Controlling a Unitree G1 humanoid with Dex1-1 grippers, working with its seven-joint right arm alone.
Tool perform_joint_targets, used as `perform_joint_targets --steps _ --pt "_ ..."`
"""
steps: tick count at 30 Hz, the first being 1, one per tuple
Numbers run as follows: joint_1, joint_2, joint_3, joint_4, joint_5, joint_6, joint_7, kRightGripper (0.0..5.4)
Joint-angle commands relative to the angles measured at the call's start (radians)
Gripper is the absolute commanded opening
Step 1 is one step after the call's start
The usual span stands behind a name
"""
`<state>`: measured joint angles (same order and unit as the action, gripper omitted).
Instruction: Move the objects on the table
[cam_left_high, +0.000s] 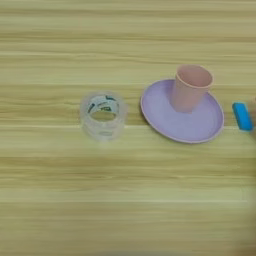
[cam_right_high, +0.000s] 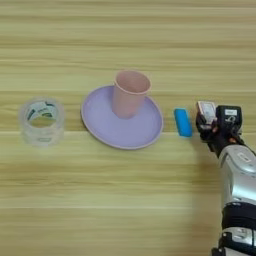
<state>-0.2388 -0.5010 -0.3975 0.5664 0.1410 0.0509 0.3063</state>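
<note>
A pale pink cup (cam_right_high: 129, 93) stands upright on the back part of a lilac plate (cam_right_high: 107, 127) near the table's middle. Just right of the plate lies a small box (cam_right_high: 183, 122), of which only the blue side shows. My right gripper (cam_right_high: 212, 123) comes in from the bottom right on its silver forearm (cam_right_high: 240, 175) and sits close to the right of the box, with a narrow gap between them. It holds a small pale thing. The left eye view shows the box (cam_left_high: 242, 116) at its right edge, but not the gripper.
A clear tape roll (cam_right_high: 42, 120) stands on the wooden table (cam_right_high: 100, 200) to the left of the plate. Bare wood stretches in front of and behind the row of things.
</note>
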Motion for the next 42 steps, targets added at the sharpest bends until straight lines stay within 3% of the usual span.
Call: perform_joint_targets --steps 1,20,31,42 --pt "-0.070 -0.073 -0.016 0.004 -0.004 -0.045 -0.023 2.11" --pt "-0.118 -0.082 0.017 0.164 -0.020 -0.094 -0.027 2.11" --pt "-0.127 -0.081 0.026 0.181 -0.019 -0.106 -0.032 3.44" --pt "-0.096 -0.077 0.018 0.066 -0.007 -0.090 -0.043 4.49"
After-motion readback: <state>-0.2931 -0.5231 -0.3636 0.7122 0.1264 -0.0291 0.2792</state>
